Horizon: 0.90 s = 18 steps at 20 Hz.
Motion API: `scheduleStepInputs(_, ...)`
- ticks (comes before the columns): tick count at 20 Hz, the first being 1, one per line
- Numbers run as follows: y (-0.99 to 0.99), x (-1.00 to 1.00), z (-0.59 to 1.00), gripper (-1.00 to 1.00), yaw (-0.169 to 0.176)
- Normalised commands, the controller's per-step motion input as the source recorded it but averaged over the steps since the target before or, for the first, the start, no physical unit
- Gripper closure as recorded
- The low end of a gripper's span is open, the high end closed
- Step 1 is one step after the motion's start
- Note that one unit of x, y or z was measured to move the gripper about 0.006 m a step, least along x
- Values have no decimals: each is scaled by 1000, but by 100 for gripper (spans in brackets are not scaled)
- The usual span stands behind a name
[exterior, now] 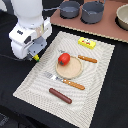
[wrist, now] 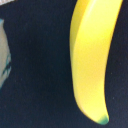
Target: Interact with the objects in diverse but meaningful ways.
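Note:
In the exterior view my gripper (exterior: pixel 34 54) hangs low over the left edge of the striped placemat (exterior: pixel 30 85). A bit of the yellow banana (exterior: pixel 36 57) shows right under it. The wrist view is filled by the banana (wrist: pixel 92 60), very close, with its greenish tip against black cloth. No fingers show, so I cannot tell whether they hold it. A red round fruit (exterior: pixel 64 59) sits on the tan plate (exterior: pixel 75 70). The yellow box (exterior: pixel 87 43) lies at the mat's far side, and the brown sausage (exterior: pixel 60 95) at its near side.
A fork (exterior: pixel 65 81) lies by the plate's near rim and a knife (exterior: pixel 86 58) by its far rim. Two dark pots (exterior: pixel 70 9) (exterior: pixel 93 12) and a bowl (exterior: pixel 122 17) stand on the wooden surface behind. Black cloth surrounds the mat.

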Motion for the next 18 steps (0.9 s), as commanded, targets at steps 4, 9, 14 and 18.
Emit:
scheduleStepInputs(4,-176,-176,-219,-100,33)
scheduleStepInputs(9,-167,-77,-82,100,44)
scheduleStepInputs(14,-141,-40,-62,100,47)
scheduleStepInputs(18,-134,-50,-79,100,46)
